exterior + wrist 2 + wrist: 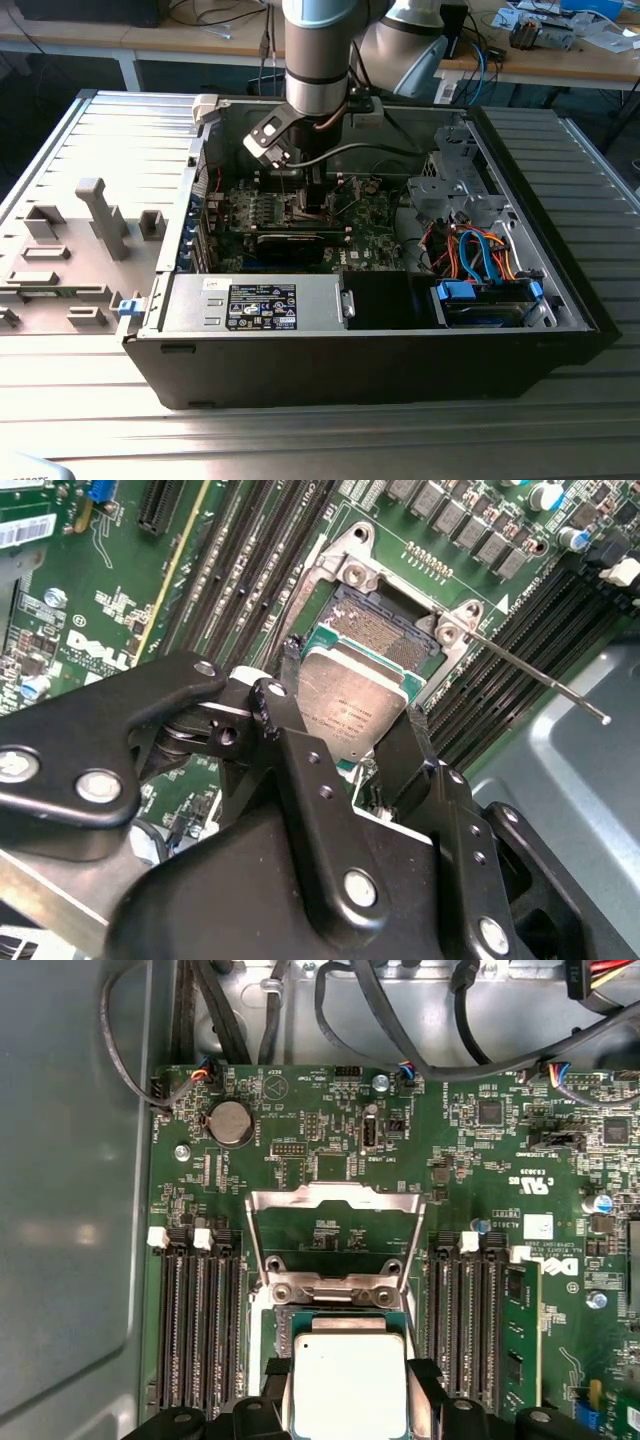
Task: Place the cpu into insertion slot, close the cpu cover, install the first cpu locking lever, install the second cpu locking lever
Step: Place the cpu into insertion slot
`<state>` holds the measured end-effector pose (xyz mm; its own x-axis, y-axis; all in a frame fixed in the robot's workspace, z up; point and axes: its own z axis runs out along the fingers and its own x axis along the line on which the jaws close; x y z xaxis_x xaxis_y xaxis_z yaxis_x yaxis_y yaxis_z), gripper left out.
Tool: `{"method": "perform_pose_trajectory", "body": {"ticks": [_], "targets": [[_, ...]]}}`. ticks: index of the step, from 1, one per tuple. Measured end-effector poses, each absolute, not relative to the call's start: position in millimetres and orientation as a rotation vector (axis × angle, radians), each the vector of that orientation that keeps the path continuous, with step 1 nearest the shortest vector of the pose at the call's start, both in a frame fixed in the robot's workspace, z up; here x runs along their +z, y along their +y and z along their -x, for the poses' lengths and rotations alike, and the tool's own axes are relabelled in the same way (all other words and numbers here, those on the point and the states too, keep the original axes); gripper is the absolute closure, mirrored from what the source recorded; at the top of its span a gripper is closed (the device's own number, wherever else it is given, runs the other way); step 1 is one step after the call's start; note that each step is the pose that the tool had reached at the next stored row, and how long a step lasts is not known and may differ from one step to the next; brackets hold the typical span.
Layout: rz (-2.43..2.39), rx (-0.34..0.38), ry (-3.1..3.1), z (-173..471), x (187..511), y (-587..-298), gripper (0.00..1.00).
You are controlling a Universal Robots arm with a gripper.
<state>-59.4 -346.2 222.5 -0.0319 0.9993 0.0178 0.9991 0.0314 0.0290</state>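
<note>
In both wrist views my gripper (pixel 352 702) (pixel 347 1378) is shut on the cpu (pixel 345 710) (pixel 347 1390), a flat square chip with a silvery top, one black finger (pixel 288 680) on each side. The chip hangs low over the insertion slot (pixel 385 640) (pixel 340 1318) and covers its near part; I cannot tell whether it touches. The slot's far contact field still shows. Beyond the slot, the cpu cover (pixel 335 1198) is swung open. A thin locking lever (pixel 540 678) sticks out free beside the slot. In the exterior view the gripper (pixel 310 195) reaches down into the open computer case.
Black memory slots (pixel 195 1330) flank the socket on both sides, with one green module (pixel 520 1330) fitted. A long black card (pixel 290 243), a power supply (pixel 255 303) and a drive bay with coloured cables (pixel 480 290) fill the case. A grey fixture plate (pixel 70 250) lies at the exterior view's left.
</note>
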Motion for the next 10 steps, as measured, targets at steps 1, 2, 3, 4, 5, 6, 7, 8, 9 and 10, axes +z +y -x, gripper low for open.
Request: {"method": "perform_pose_trajectory", "body": {"ticks": [1,2,3,4,5,6,7,8,9,10], "targets": [[-2.182,0.052,2.250,60.1,221.5,-345.9,0.46],[-2.183,0.052,2.248,60.3,220.9,-345.8,0.46],[-2.189,0.052,2.243,60.8,219.9,-345.7,0.46],[-2.192,0.052,2.239,61.0,219.3,-345.6,0.46],[-2.199,0.052,2.232,61.3,218.3,-345.2,0.46],[-2.205,0.051,2.226,61.6,217.3,-344.8,0.46],[-2.206,0.051,2.225,61.6,216.8,-344.3,0.46],[-2.207,0.051,2.224,61.6,216.0,-343.7,0.46],[-2.207,0.052,2.224,61.7,215.4,-343.2,0.46],[-2.207,0.052,2.224,62.8,213.9,-342.3,0.46]]}}
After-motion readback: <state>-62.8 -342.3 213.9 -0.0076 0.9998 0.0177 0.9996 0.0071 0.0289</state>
